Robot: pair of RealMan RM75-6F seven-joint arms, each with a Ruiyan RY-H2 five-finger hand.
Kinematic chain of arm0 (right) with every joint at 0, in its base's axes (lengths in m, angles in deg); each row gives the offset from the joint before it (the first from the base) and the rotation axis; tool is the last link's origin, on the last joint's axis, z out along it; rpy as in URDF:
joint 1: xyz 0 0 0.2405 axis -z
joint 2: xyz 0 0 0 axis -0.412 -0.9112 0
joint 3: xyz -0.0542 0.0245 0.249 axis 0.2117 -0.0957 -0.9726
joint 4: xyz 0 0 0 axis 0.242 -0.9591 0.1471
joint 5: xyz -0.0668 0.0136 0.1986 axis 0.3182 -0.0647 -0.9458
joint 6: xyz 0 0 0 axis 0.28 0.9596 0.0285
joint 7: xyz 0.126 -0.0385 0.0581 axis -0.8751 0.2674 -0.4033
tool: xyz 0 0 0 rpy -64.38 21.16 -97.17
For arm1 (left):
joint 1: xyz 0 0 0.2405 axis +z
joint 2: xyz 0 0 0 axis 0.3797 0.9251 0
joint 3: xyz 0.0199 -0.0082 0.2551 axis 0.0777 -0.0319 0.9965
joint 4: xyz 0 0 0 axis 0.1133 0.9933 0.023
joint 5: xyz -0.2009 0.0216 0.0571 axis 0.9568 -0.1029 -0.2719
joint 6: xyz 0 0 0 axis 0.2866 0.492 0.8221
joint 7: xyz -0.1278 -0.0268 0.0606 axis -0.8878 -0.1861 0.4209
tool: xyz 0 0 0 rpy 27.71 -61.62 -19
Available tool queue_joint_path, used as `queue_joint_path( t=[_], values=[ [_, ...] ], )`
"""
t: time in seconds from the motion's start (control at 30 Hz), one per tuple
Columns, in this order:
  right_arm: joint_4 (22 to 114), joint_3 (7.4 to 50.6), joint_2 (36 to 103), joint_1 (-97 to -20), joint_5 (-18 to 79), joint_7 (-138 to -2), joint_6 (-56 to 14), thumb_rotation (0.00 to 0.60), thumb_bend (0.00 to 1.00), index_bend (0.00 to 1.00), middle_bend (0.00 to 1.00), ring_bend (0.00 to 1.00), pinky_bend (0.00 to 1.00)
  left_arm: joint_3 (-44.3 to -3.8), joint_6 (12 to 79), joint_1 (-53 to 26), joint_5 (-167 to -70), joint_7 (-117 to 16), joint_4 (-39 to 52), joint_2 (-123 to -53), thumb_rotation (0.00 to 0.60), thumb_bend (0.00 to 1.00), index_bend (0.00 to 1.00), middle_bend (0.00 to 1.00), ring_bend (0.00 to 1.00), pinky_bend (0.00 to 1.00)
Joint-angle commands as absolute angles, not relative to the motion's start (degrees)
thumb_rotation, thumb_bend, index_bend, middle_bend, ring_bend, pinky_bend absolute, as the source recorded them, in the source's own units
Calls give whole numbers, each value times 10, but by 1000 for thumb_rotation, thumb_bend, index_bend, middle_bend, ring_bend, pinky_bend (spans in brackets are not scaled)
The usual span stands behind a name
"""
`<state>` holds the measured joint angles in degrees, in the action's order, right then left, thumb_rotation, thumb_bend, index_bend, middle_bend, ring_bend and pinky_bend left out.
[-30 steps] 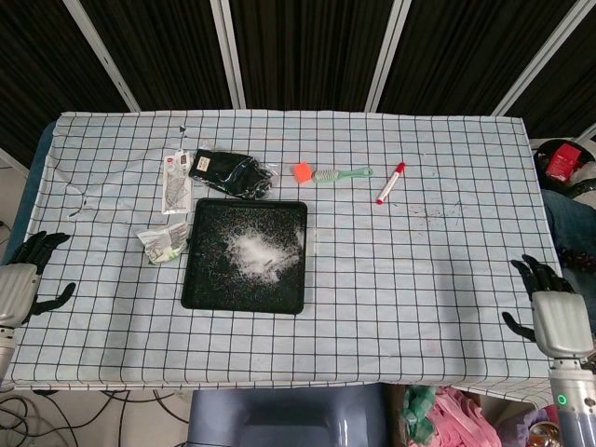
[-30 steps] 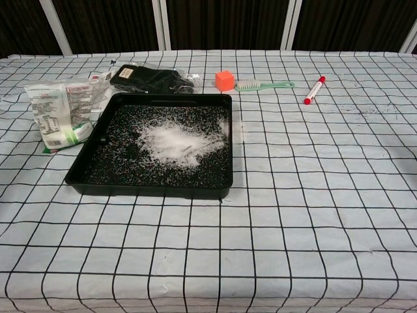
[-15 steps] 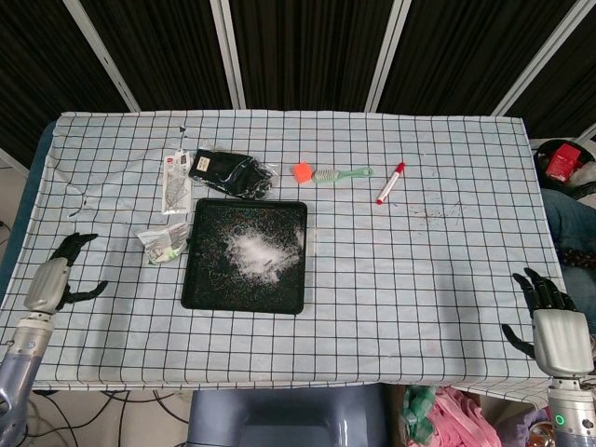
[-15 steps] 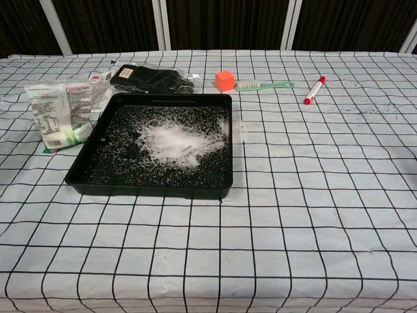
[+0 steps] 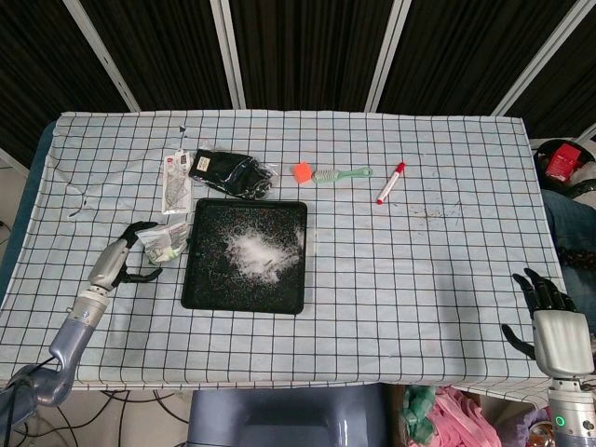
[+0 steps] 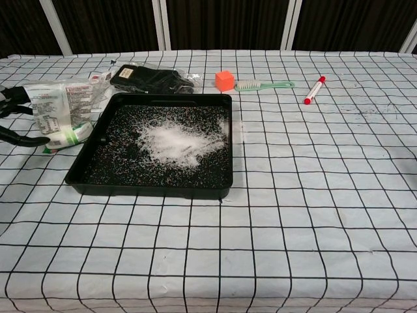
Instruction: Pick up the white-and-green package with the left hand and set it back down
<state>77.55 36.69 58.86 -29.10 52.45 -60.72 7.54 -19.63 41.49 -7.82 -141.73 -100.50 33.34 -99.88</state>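
Note:
The white-and-green package [image 5: 165, 242] [image 6: 60, 115] lies on the checked cloth just left of the black tray [image 5: 197, 289] [image 6: 88, 177]. My left hand [image 5: 126, 254] [image 6: 14, 120] is right beside the package on its left, fingers spread toward it and holding nothing; I cannot tell whether the fingertips touch it. My right hand [image 5: 549, 312] hangs open at the table's front right corner, far from the package, and shows only in the head view.
The tray holds spilled white powder [image 5: 256, 251]. Behind it lie a black packet [image 5: 228, 174], a white card [image 5: 174, 182], an orange cube [image 5: 302, 172], a green brush [image 5: 342, 174] and a red marker [image 5: 390, 182].
My left arm has swung in from the table's left edge toward the package, and the hand now shows in the chest view. The right hand has barely moved.

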Motion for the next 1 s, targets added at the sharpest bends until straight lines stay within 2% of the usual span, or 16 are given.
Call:
queue_joint_path(
  t=[0.03,0.53,0.8,1.0],
  values=[
    [775,365,589,-290,527,-607,75,600,141,165,124,166,313,-202,409,-89,-1418,-1013,343,-1013,600,223,132,118,4,113],
    [767,357,595,-288,528,-613,61,600,141,165,124,166,313,-207,390,-100,-1409,-1047,421,-1070,600,291,165,181,84,203],
    [767,353,597,-287,523,-613,54,600,140,165,124,166,313,-210,375,-113,-1407,-1062,454,-1093,600,303,181,186,92,225],
    [766,350,598,-287,523,-612,51,600,141,165,117,166,313,-212,382,-124,-1412,-1073,473,-1111,600,389,208,219,140,263]
  ],
)
